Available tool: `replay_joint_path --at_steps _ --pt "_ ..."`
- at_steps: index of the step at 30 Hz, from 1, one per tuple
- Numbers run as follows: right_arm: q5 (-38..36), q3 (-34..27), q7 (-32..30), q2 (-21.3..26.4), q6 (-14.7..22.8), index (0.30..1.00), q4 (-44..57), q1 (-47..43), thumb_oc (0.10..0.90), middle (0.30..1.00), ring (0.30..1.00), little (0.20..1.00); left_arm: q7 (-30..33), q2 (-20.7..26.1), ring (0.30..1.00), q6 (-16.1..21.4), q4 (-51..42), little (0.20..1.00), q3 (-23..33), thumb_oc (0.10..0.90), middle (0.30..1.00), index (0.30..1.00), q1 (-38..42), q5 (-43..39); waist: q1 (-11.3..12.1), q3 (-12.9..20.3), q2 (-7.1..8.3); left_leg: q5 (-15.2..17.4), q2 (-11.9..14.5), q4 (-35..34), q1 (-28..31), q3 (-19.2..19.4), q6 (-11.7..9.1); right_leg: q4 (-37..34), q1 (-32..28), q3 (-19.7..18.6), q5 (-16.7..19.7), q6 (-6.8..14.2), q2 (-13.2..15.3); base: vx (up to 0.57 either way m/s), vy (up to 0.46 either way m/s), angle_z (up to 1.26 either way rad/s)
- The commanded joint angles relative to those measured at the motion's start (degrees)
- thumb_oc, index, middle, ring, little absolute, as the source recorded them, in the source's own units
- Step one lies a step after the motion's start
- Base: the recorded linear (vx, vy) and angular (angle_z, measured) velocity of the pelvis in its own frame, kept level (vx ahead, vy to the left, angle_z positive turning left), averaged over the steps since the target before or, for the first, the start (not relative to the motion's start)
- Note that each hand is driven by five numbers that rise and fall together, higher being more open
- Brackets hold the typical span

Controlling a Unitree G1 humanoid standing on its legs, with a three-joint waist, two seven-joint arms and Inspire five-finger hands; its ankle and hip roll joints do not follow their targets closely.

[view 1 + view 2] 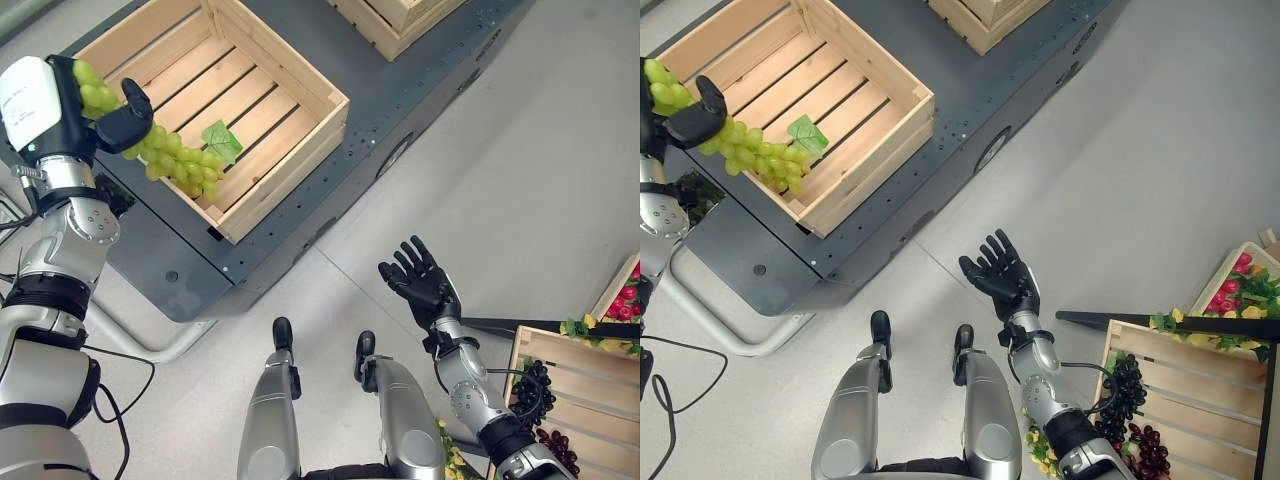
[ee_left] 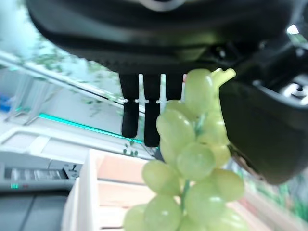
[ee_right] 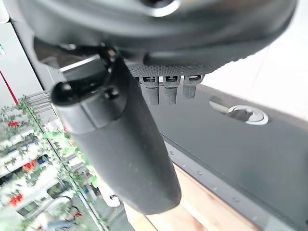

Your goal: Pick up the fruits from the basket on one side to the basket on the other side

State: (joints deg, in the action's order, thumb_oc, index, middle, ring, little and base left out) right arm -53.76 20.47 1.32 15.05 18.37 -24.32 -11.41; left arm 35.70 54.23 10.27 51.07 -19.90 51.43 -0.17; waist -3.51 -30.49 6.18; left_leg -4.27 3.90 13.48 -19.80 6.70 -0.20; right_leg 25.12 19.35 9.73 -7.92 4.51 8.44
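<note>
My left hand [image 1: 112, 118] is shut on the top of a bunch of green grapes [image 1: 178, 160] with a green leaf. The bunch hangs slanted over the front left corner of an empty wooden crate [image 1: 300, 85] on the dark platform. In the left wrist view the grapes [image 2: 192, 163] dangle past my thumb, above the crate's pale boards. My right hand [image 1: 422, 283] is open, palm up, over the floor and holds nothing. At the lower right stands a second wooden crate [image 1: 590, 395] with dark purple grapes [image 1: 532, 388] at its left edge.
A dark grey platform [image 1: 200, 270] carries the empty crate and another wooden crate [image 1: 395, 22] at the back. A crate with red fruit and leaves [image 1: 625, 300] shows at the right edge. Light floor lies between the platform and the right crates.
</note>
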Motion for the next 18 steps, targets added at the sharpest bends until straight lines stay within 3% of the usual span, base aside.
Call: replay_joint_path --at_steps 1,8,18 --pt "4.89 -4.38 -0.43 1.85 3.36 0.9 8.3 0.68 0.8 0.9 0.9 0.9 6.88 0.59 0.3 5.26 -4.43 0.3 10.44 0.4 0.3 0.3 3.44 -10.32 0.05 1.59 -4.12 11.73 -2.73 5.42 7.57 1.72 1.18 -2.82 -3.34 -0.74 4.94 0.98 1.73 0.04 -0.009 -0.01" --pt "8.83 -2.91 0.58 2.52 4.2 0.9 8.73 2.18 0.8 0.9 0.9 0.9 3.86 -2.83 0.3 10.7 -6.73 0.3 13.74 0.4 0.3 0.3 2.07 -22.02 -0.47 4.67 -5.0 11.64 -3.13 2.75 11.34 1.62 0.89 -5.29 -7.04 -0.56 3.98 1.01 2.38 0.05 -0.023 -0.02" --pt "12.26 -0.69 6.39 4.01 5.67 0.9 12.83 2.59 0.8 0.9 0.9 0.9 -3.74 -3.31 0.3 14.59 -11.53 0.3 10.69 0.4 0.3 0.3 0.1 -22.5 -0.56 12.1 -7.03 9.31 -3.13 -5.25 18.57 0.16 -0.63 -13.59 -15.79 0.27 4.61 1.44 1.93 0.08 -0.064 0.0"
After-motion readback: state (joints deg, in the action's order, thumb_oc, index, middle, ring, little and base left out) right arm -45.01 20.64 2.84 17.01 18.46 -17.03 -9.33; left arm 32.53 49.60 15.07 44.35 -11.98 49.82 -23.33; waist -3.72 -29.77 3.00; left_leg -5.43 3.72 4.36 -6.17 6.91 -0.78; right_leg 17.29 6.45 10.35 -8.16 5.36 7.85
